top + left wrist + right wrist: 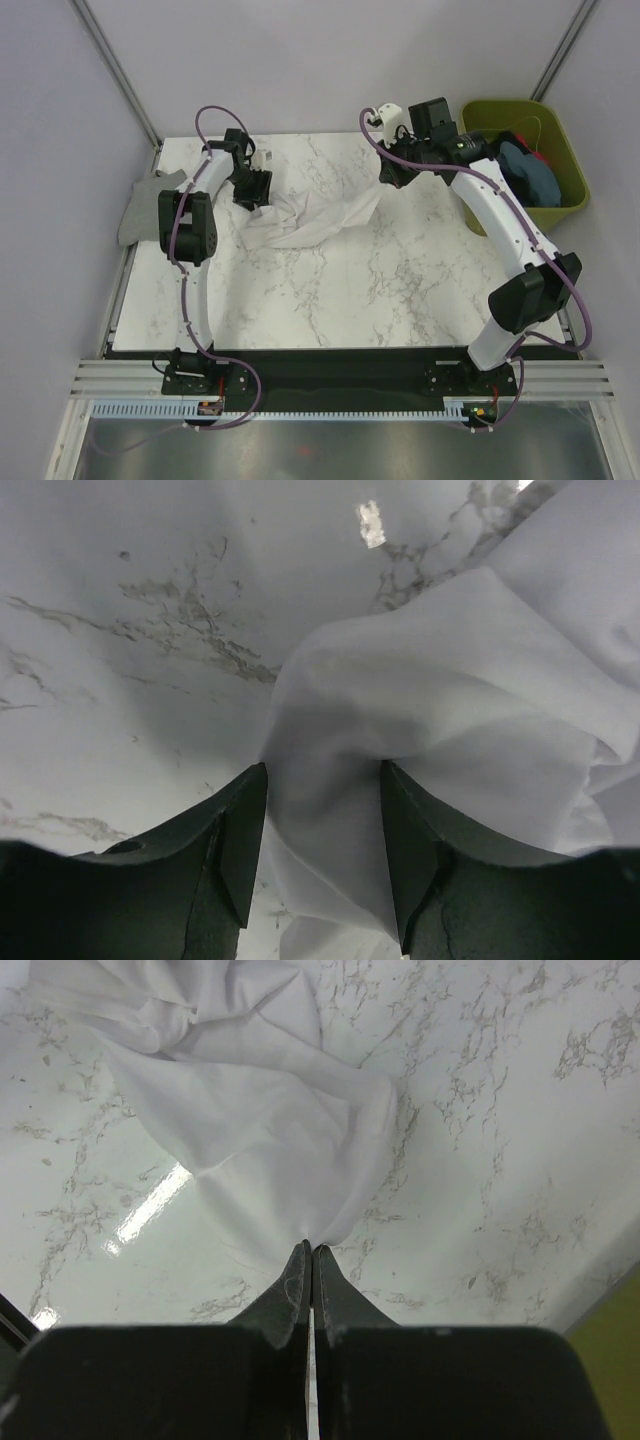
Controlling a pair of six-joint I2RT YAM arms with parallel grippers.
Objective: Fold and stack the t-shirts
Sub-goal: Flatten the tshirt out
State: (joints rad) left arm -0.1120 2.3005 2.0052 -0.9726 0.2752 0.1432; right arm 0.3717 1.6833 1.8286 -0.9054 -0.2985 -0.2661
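Left gripper [322, 780] sat nearest in its wrist view: two dark fingers [235, 850] partway apart, with a fold of the white t-shirt [450, 680] lying loose between and below the fingertips. That fold was not clamped yet. Right gripper [311, 1252] was pressed fully together, pinching a pointed corner of the same shirt at its tips. From there the cloth spread away over the marble table [500, 1110].

From the top view we saw the white t-shirt lying crumpled on the far half of the table, spread between the two grippers. The left one was at its left edge, the right one at its right corner. We noted a grey t-shirt [150, 205] at the table's left edge, partly hanging off, apart from the white one. Olive-green bin [565, 150] stood off the table's far right corner with a blue-teal t-shirt [535, 178] inside. Something dark lay beside that shirt in the bin, too small for us to tell what.
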